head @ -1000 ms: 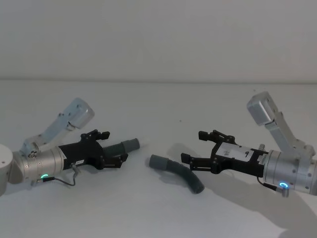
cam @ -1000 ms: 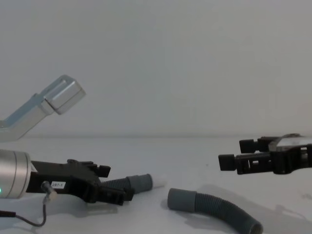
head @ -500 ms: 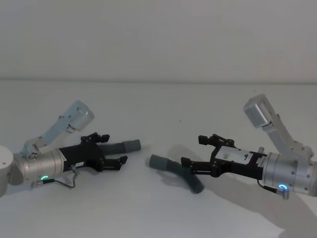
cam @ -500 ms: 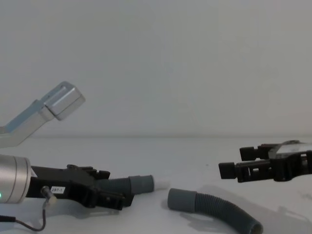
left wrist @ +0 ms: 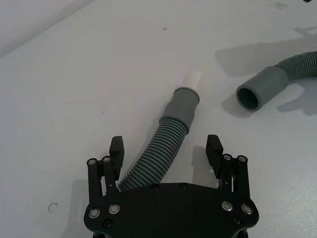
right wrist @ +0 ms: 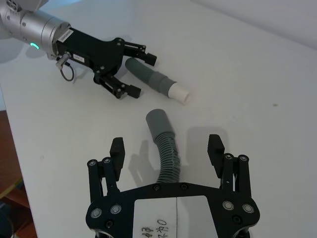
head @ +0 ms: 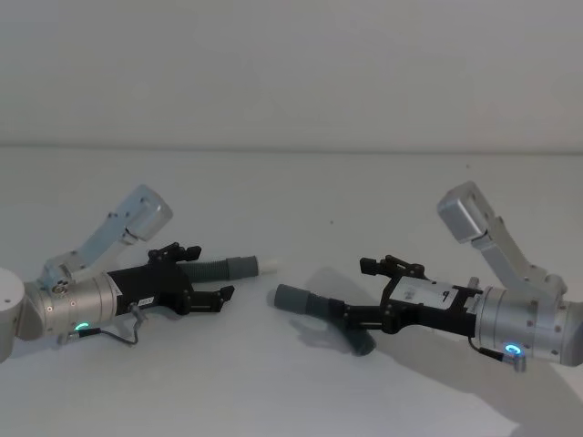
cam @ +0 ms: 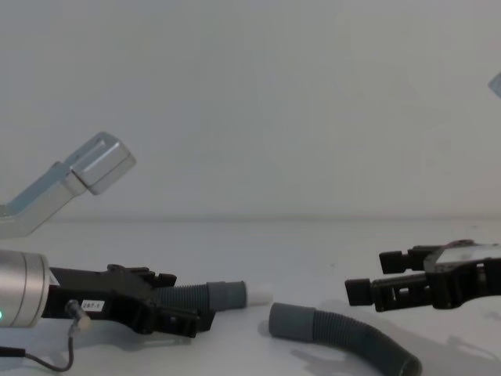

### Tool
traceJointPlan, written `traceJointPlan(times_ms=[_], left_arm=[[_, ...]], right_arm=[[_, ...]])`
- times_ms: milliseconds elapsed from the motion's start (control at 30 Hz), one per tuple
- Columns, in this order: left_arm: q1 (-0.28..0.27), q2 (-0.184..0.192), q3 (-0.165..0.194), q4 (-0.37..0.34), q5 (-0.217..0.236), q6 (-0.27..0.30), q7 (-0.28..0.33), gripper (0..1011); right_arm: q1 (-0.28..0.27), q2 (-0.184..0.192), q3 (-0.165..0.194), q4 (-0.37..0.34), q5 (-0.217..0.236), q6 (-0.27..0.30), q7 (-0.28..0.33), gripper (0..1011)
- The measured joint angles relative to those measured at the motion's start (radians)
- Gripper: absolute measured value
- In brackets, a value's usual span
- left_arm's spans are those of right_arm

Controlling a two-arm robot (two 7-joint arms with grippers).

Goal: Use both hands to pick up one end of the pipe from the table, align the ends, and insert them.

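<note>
Grasp step, nothing lifted yet. Nearest, the right gripper (head: 353, 289) hovers wide open and empty over the longer hose (head: 360, 339), which lies on the table (head: 273, 391) with its cuff toward ten o'clock. Beyond, the left gripper (head: 208, 270), jaws spread, brackets the shorter hose (head: 219, 268) (white tip aimed at three o'clock). Next, I'd say: both close, lift, square the ends.

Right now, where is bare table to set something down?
Crowded: the middle band, where the open left gripper, short hose, curved hose and open right gripper sit. Free: the table behind them, and its front strip.
</note>
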Motion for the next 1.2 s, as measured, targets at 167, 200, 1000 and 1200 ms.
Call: traceJointPlan(times_ms=[167, 200, 1000, 1200], left_arm=[[-0.001, 0.0, 0.0, 0.002, 0.001, -0.002, 0.0, 1001], [-0.001, -0.001, 0.0, 0.002, 0.001, -0.003, 0.0, 1001], [-0.002, -0.002, 0.0, 0.006, 0.003, -0.006, 0.0, 1001], [-0.001, -0.002, 0.0, 0.006, 0.003, -0.006, 0.0, 1002]], right_arm=[[0.004, -0.001, -0.015, 0.003, -0.008, 0.006, -0.005, 1000], [0.005, -0.001, -0.018, 0.003, -0.009, 0.007, -0.007, 1001], [0.042, -0.017, -0.08, 0.023, -0.051, 0.043, -0.059, 1001], [0.052, -0.024, -0.093, 0.031, -0.061, 0.047, -0.065, 1000]])
